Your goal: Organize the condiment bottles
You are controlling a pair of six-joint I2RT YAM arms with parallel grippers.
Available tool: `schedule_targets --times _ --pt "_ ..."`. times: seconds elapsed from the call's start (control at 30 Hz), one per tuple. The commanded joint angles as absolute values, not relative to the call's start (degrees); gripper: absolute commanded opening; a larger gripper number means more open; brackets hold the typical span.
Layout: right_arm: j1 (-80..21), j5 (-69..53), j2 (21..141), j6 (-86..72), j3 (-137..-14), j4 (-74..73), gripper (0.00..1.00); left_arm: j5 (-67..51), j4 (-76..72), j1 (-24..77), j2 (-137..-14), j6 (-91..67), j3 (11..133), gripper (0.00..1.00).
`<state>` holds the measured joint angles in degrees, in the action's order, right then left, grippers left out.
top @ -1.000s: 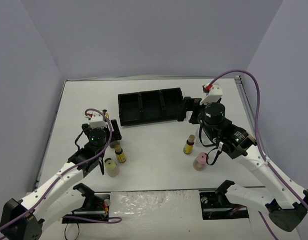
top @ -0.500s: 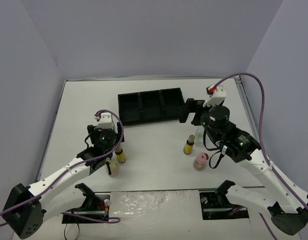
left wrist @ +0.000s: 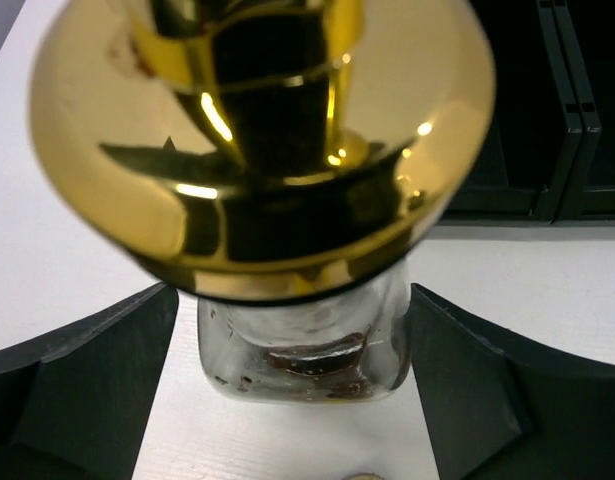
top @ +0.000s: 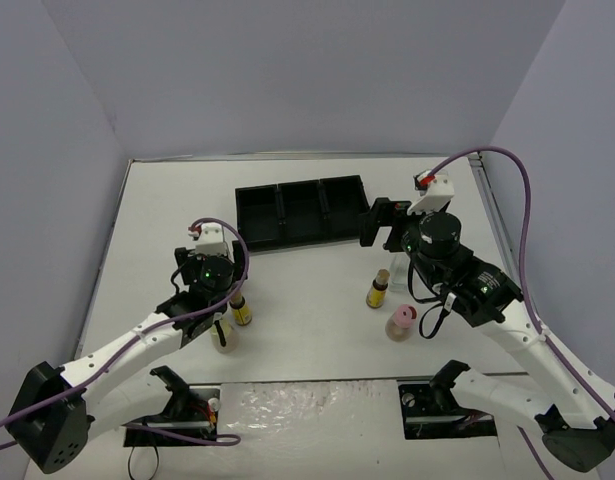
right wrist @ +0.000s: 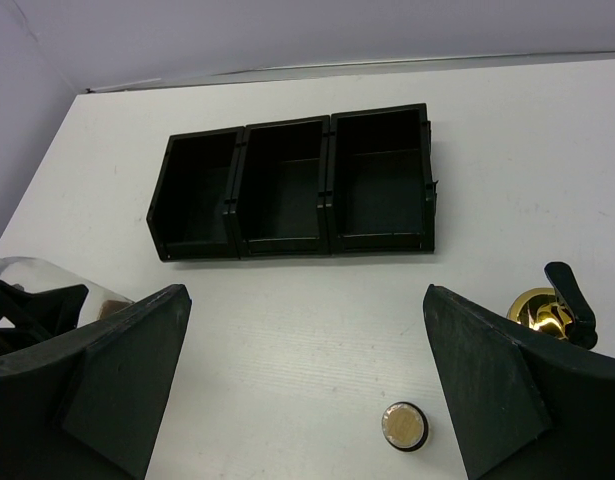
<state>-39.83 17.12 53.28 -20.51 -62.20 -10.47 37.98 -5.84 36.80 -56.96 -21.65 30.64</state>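
Left gripper (left wrist: 287, 385) | spread wide astride tall glass bottle (left wrist: 267, 150) (gold pourer), seemingly set for grasp | right gripper (right wrist: 307, 385) | wide, empty, facing tray (right wrist: 287, 246)

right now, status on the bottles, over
Left gripper open around glass bottle. Right gripper open, holding nothing. Nothing in tray yet.

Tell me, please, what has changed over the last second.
The left gripper turned slightly and now straddles a tall glass bottle, fingers open, not gripping. The right gripper, open, barely moved. The pink jar, beige jar and black tray stayed put.
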Motion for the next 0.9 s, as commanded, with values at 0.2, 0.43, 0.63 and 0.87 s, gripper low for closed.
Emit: schedule_targets --times 0.2,0.43,0.63,0.87 --pt "-40.25 18.87 51.71 -19.86 -61.79 -7.50 1.00 38.53 -10.99 37.09 -59.12 -21.53 36.42 0.25" --pt "-40.25 18.98 51.39 -19.69 -61.35 -7.82 1.00 38.61 -10.49 37.09 -58.30 -20.91 37.21 0.00" --pt "-40.25 19.26 51.42 -19.82 -60.73 -7.82 1.00 38.50 -8.50 37.09 -57.54 -16.90 43.08 0.00" --pt "-40.25 20.25 51.31 -19.86 -60.47 -7.75 1.00 37.65 -6.12 37.09 -60.72 -11.51 54.69 0.00"
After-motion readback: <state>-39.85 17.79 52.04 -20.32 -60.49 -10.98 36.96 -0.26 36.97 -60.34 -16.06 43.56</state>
